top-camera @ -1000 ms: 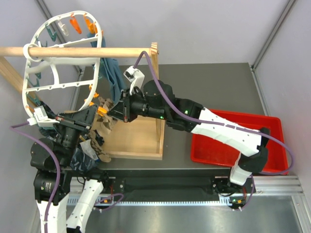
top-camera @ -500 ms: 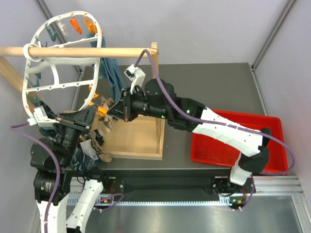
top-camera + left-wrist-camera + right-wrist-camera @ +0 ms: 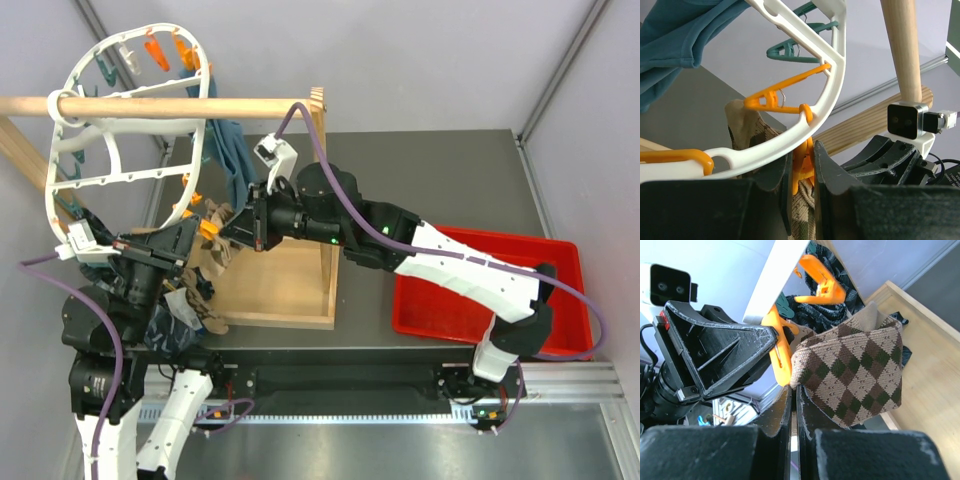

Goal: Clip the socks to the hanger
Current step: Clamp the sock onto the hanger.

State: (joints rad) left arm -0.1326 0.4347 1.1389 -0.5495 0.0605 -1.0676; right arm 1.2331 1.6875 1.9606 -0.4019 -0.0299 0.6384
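Orange plastic peg is pinched between the part-closed jaws of the left gripper. It sits on the smooth white rim of the hanger, which is slung from the wooden rod. Just right of the peg is one argyle sock, a soft brown-and-beige knit, limp and folded. The right gripper holds it, jaws fully closed on its edge.

Step in hand: feeding sock to peg. Next, likely: sock edge into the peg's mouth, then left lets go. Whether that mouth gapes, cannot tell.
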